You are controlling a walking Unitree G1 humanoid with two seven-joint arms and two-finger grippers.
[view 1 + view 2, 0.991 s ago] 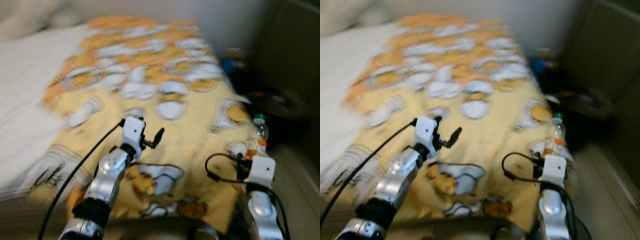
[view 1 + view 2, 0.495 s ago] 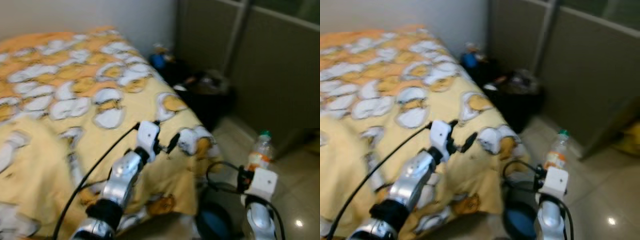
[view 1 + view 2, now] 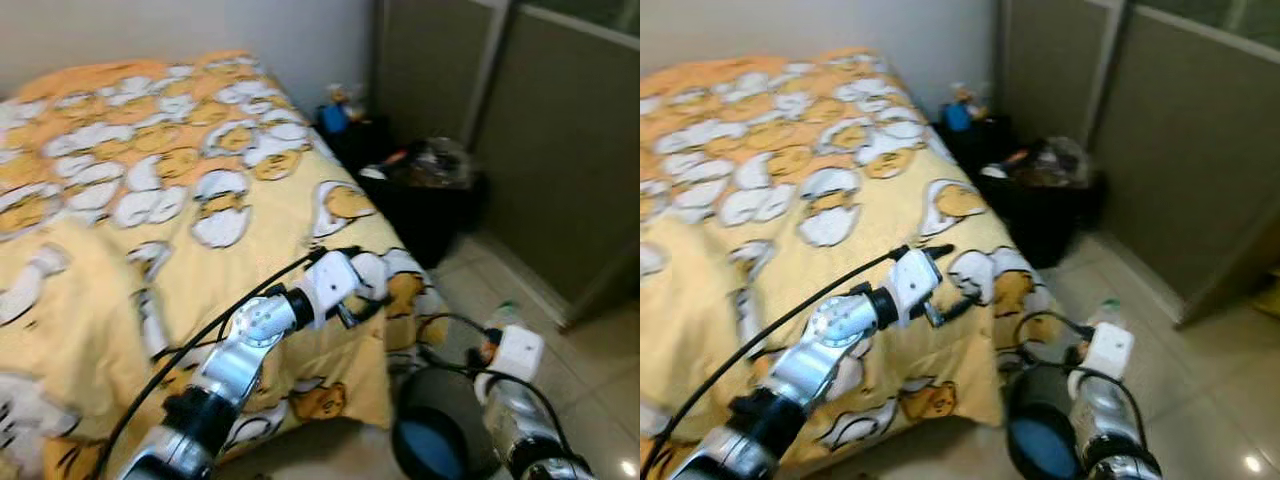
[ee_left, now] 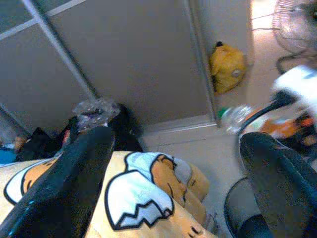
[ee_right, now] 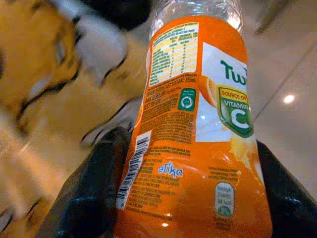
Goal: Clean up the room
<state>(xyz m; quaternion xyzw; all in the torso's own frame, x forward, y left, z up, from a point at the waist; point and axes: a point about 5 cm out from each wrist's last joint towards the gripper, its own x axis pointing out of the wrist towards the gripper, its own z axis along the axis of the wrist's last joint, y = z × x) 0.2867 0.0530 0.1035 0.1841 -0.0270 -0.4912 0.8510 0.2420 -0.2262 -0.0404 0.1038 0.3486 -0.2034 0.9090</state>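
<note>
An orange-labelled plastic drink bottle [image 5: 198,134] lies tipped well over between the two black fingers [image 5: 94,193] of my right gripper [image 5: 190,198], which is shut on it. From the head, only the bottle's clear top [image 3: 500,316] peeks over the white wrist block, low at the right above the tiled floor. My left gripper [image 3: 358,285] reaches out over the bed's near right corner, open and holding nothing. Its fingers [image 4: 69,178] are spread wide above the yellow blanket.
A bed with a yellow egg-print blanket [image 3: 150,200] lies on the left. A full black rubbish bag [image 3: 430,185] and dark clutter sit by the wall. A dark round thing with blue inside [image 3: 435,440] is low between my arms. Grey panels [image 3: 570,130] stand to the right.
The camera has swung from the bed to its right corner and the floor. My left arm has stretched further right. The right gripper has sunk lower with the bottle.
</note>
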